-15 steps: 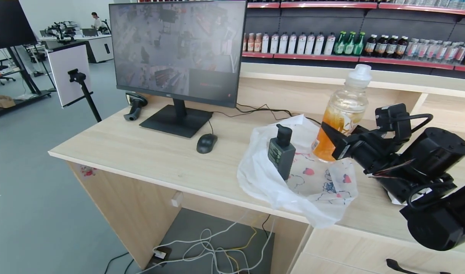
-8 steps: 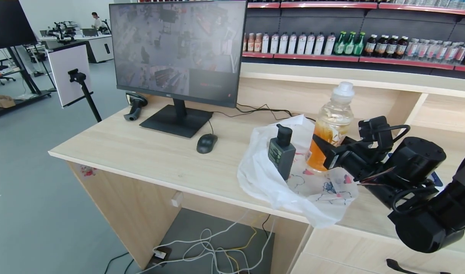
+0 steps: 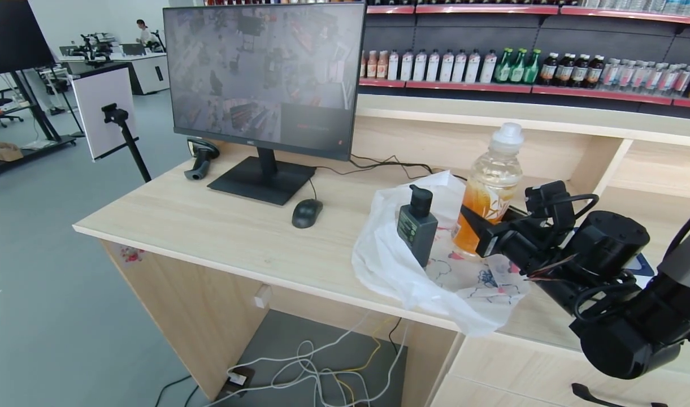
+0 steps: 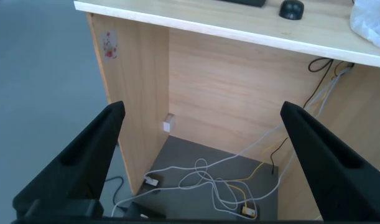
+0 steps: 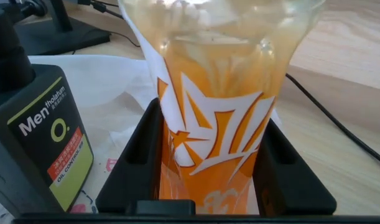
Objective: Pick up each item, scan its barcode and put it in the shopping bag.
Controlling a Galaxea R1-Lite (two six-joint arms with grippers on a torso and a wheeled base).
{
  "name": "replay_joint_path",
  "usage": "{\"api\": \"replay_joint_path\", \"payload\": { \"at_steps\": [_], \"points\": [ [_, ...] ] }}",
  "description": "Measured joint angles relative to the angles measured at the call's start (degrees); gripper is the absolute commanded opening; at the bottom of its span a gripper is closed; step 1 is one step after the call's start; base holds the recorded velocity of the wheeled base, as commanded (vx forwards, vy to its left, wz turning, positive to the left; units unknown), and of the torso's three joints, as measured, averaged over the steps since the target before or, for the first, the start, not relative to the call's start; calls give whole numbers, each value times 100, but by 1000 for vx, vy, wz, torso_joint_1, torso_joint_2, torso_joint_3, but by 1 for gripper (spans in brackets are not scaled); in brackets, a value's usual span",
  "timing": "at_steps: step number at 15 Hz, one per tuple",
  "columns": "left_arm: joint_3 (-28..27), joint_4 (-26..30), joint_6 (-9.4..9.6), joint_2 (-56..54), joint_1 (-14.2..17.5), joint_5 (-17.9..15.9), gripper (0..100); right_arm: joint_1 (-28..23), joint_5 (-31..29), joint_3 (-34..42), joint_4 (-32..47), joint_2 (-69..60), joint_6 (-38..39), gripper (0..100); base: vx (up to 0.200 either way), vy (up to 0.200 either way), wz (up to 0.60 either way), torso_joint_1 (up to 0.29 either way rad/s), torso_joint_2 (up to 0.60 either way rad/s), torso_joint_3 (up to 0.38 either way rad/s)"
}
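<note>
Only two bottles (image 3: 416, 229): juice bottle (image 3: 490, 186) tight in right gripper (image 3: 473, 226); left gripper (image 4: 202, 155) open.

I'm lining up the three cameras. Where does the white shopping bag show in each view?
Head view: the shopping bag lies at the desk's front edge, under the pump bottle.
Left wrist view: a white bulge of the bag on the desk top, past the mouse.
Right wrist view: white plastic behind the pump bottle.
Shared landmark: the pale wooden desk.
</note>
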Motion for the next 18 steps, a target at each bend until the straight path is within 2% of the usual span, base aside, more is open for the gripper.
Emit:
{"api": "replay_joint_path", "payload": {
  "at_steps": [3, 4, 10, 18],
  "points": [
    [0, 0, -9, 0, 0, 2, 100, 0, 0, 39, 17, 9, 0, 0, 0, 0, 0, 0, 0, 0],
    [0, 0, -9, 0, 0, 0, 100, 1, 0, 55, 24, 13, 0, 100, 0, 0, 0, 0, 0, 0],
    [0, 0, -5, 0, 5, 0, 100, -7, 5, 212, 74, -55, 0, 100, 0, 0, 0, 0, 0, 0],
    [0, -2, -2, 0, 0, 2, 100, -66, 2, 747, 48, -901, -2, 100, 0, 0, 0, 0, 0, 0]
  ]
}}
